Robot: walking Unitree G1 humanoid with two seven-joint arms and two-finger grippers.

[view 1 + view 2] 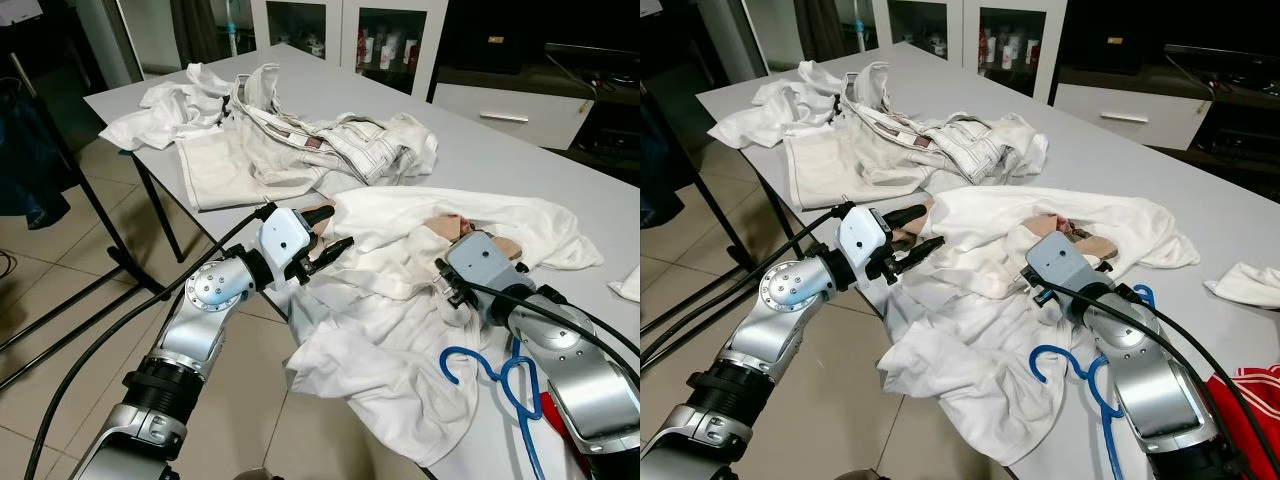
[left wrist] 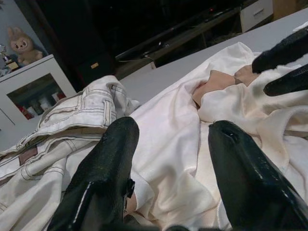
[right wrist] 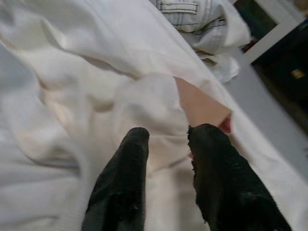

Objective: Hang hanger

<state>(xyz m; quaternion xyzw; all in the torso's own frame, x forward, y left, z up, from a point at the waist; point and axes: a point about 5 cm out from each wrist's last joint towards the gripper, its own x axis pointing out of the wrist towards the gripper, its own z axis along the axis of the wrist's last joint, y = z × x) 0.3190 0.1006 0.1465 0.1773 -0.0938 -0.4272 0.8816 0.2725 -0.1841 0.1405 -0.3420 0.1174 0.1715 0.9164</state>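
Blue hanger (image 1: 505, 385) flat on table (image 1: 520, 160) at 5 o'clock, beside white shirt (image 1: 400, 300). Right tool (image 3: 166, 144) parted, just above shirt folds, gripping nothing. Left tool (image 1: 325, 245) open at 9 o'clock, empty. Jeans (image 1: 300, 150) at 12.

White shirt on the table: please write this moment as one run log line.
left pincer: open, at white shirt edge | right pincer: open, above shirt | blue hanger: lying on table

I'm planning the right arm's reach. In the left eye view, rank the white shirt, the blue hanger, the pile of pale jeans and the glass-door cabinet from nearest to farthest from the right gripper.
1. White shirt: right gripper hovers just over it.
2. Blue hanger: on the table beside the right forearm, toward the robot.
3. Pale jeans: farther up the table, to the left.
4. Glass-door cabinet: beyond the table's far end.
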